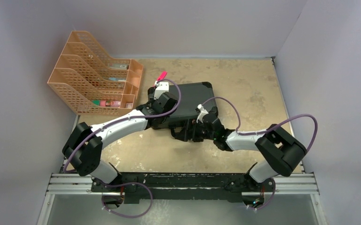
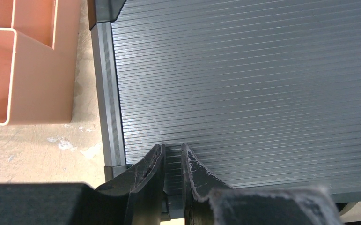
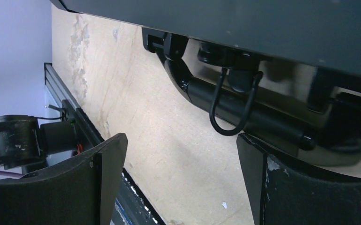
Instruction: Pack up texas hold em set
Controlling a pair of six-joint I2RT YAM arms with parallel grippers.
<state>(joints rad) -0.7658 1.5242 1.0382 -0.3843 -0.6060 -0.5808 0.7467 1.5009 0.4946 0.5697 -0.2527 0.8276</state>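
Note:
The black case [image 1: 195, 98] of the texas hold em set lies closed on the table; its ribbed lid [image 2: 244, 84] fills the left wrist view. No chips or cards show. My left gripper [image 2: 173, 149] hovers over the lid's near left corner, its jaws only a narrow gap apart with nothing between them. My right gripper [image 3: 179, 140] stands wide open at the case's near edge, just beside the black handle [image 3: 244, 112] and its wire loop, with only bare table between the fingers.
An orange mesh file organiser [image 1: 94, 75] stands at the back left, close to the case's left side [image 2: 28, 70]. A small red item [image 1: 161, 75] lies by the case's far left corner. Grey walls ring the table, and a metal rail [image 1: 183, 180] runs along the near edge.

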